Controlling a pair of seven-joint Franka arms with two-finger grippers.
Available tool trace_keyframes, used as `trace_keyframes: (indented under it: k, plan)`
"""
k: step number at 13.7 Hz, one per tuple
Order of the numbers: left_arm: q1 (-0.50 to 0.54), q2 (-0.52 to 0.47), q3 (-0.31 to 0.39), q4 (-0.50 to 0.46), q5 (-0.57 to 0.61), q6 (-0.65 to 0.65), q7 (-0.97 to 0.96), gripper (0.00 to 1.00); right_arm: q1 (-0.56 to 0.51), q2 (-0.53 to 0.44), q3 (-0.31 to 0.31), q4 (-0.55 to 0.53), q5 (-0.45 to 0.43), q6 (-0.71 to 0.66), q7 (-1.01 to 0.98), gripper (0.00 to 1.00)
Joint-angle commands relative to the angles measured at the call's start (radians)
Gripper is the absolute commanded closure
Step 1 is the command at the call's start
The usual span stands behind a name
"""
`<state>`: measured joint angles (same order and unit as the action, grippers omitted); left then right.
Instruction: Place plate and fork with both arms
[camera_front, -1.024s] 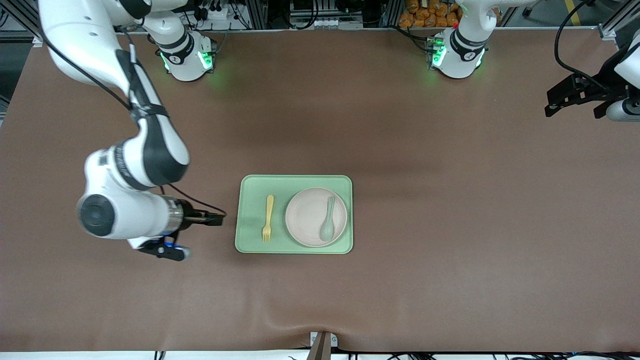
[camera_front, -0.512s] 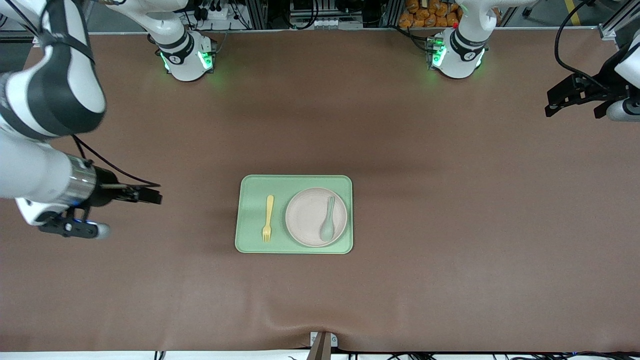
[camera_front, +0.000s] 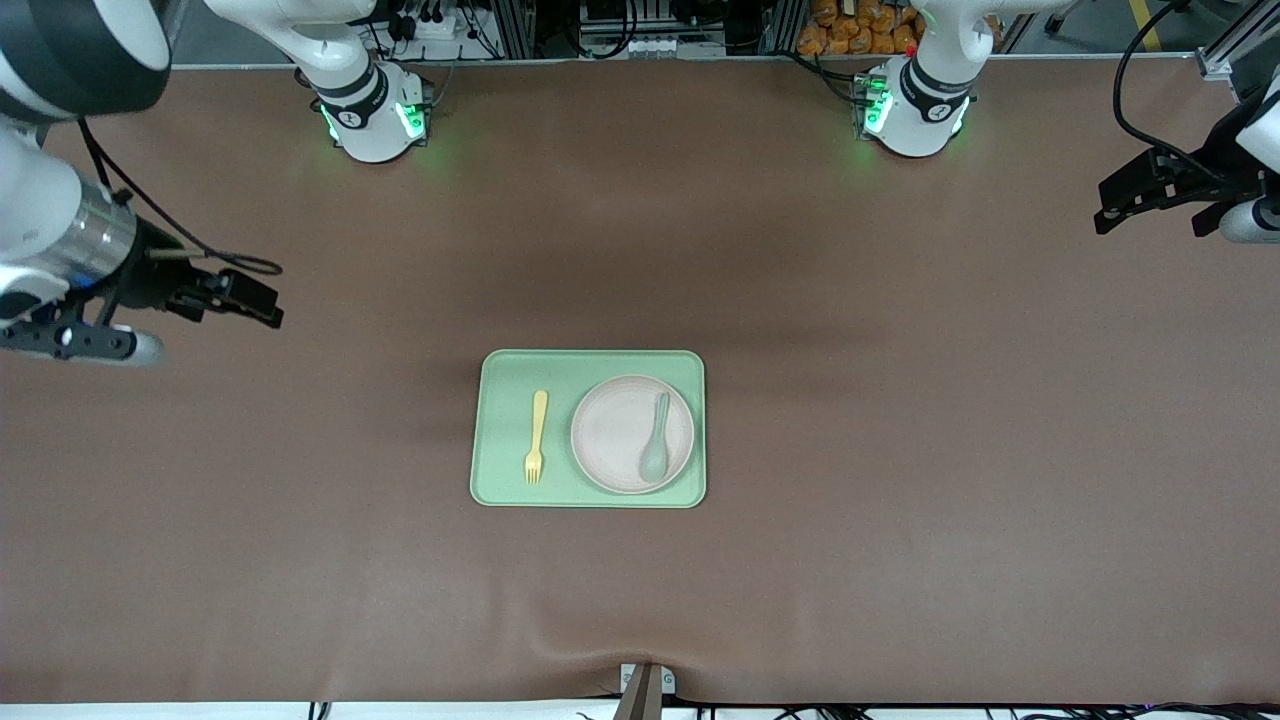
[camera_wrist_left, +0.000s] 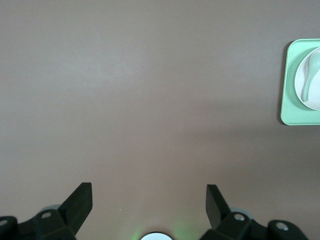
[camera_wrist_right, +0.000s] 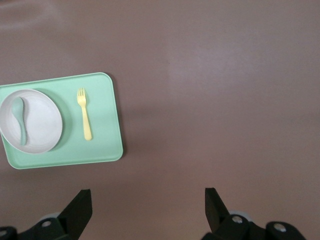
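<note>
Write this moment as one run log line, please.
plate: on tray, spoon in it | fork: beside plate | left hand: open, empty | right hand: open, empty

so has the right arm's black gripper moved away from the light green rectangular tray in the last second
Yes. The right gripper has pulled back from beside the light green rectangular tray, toward its own end of the table, jaws open and empty.

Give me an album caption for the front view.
Pale-yellow plastic fork beside round beige plate on rectangular light-green tray.
</note>
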<state>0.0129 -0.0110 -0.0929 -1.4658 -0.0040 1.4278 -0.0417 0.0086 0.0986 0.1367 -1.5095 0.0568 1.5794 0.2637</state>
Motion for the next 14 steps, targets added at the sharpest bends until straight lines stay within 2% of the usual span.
trace_keyframes:
  k: [1,3,5,6,7,9,11,14]
  plan:
    - [0.001,-0.001,0.001,0.005,0.016,-0.009,-0.006,0.00,-0.013,-0.062,0.000,-0.084,-0.021,0.036,-0.021,0.00]
    - [0.001,-0.001,0.001,0.007,0.016,-0.009,-0.004,0.00,-0.019,-0.085,-0.032,-0.106,-0.020,0.030,-0.023,0.00]
    - [0.002,-0.001,0.001,0.007,0.016,-0.009,-0.004,0.00,-0.018,-0.141,-0.037,-0.193,-0.020,0.075,-0.023,0.00]
    - [0.001,-0.001,0.001,0.008,0.016,-0.009,-0.004,0.00,-0.015,-0.140,-0.037,-0.199,-0.020,0.080,-0.023,0.00]
    - [0.001,-0.001,0.001,0.007,0.016,-0.010,-0.006,0.00,-0.019,-0.131,-0.037,-0.181,-0.022,0.074,-0.024,0.00]
    - [0.001,-0.003,-0.001,0.012,0.016,-0.009,-0.004,0.00,-0.029,-0.085,-0.038,-0.056,-0.026,-0.022,-0.012,0.00]
    - [0.001,-0.003,-0.004,0.013,0.012,-0.009,0.002,0.00,-0.029,-0.036,-0.057,0.040,-0.032,-0.062,-0.023,0.00]
    - [-0.001,-0.003,-0.007,0.013,0.013,-0.009,-0.006,0.00,-0.024,-0.037,-0.060,0.052,-0.037,-0.061,-0.023,0.00]
